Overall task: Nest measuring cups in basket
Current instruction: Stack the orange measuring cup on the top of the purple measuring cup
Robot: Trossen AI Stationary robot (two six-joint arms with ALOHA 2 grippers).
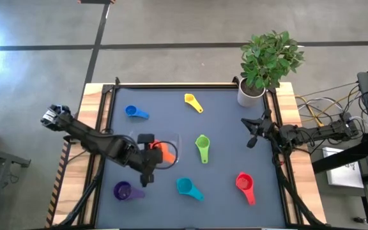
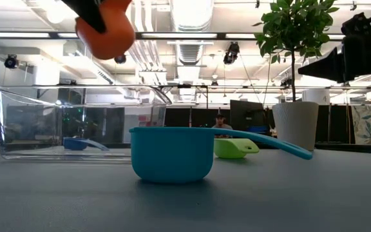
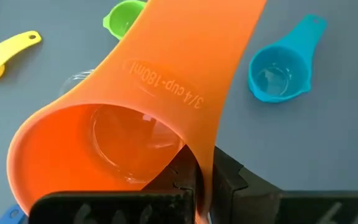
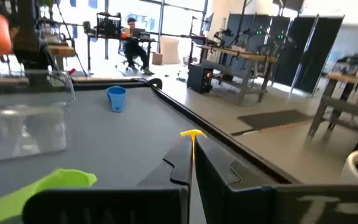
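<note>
The high camera is looking straight down on the whole worktop (image 1: pixel 222 128). The low one is sitting at worktop level, facing the room, very near the teal cup (image 2: pixel 172 154), which the left wrist camera is also catching. The right wrist camera is looking across the worktop, sharing the basket (image 4: pixel 17 127) with the low view

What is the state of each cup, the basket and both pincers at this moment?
Orange cup: held in the air above the basket.
Basket: upright on the table, no cup seen inside.
Blue cup, yellow cup, green cup, teal cup, red cup, purple cup: lying loose on the table, not nested.
Left pincer: shut on the orange cup.
Right pincer: shut, empty, near the plant pot.
</note>
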